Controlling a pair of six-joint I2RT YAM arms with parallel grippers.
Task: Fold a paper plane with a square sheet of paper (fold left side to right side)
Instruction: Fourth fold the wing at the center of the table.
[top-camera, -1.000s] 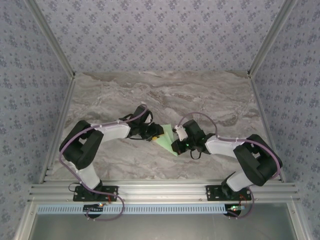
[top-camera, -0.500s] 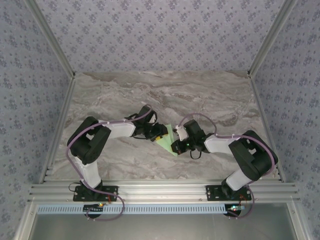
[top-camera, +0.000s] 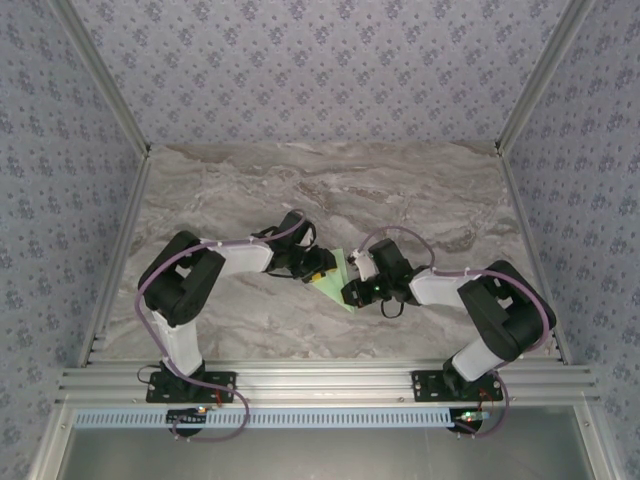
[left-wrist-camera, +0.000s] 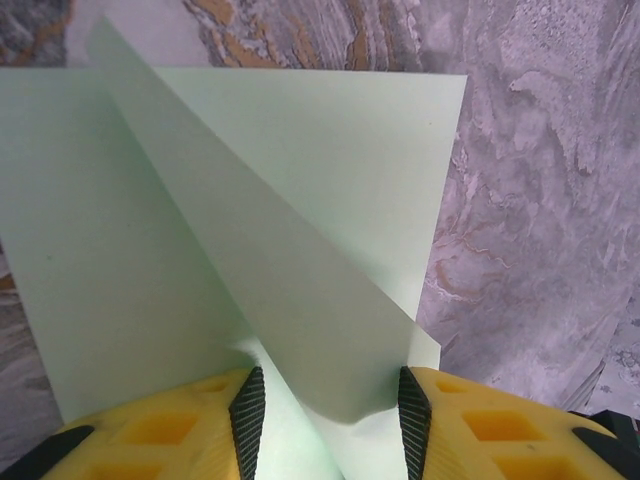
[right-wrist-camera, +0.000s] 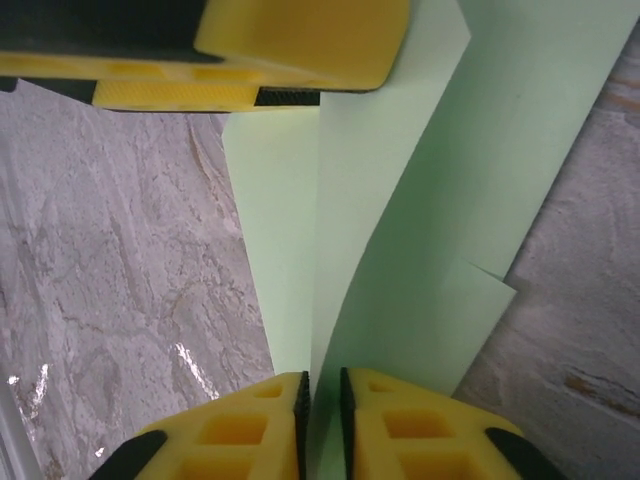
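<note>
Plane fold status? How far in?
Done: the sheet has one diagonal flap folded across it. In hand: left gripper open, straddling that flap; right gripper jaws nearly together around a raised edge, grip unclear. To do: no dart shape yet, so most folds likely remain.

Black-white arms (top-camera: 243, 260), purple cables (top-camera: 232, 245), yellow jaws

In the top view the left arm (top-camera: 185, 275) has swung its elbow rightward and slightly up from the frame's left side. The left claw (top-camera: 318, 268) has edged right, further over the sheet (top-camera: 338, 288). The right arm (top-camera: 500, 305) has drawn its elbow leftward, toward the centre.
</note>
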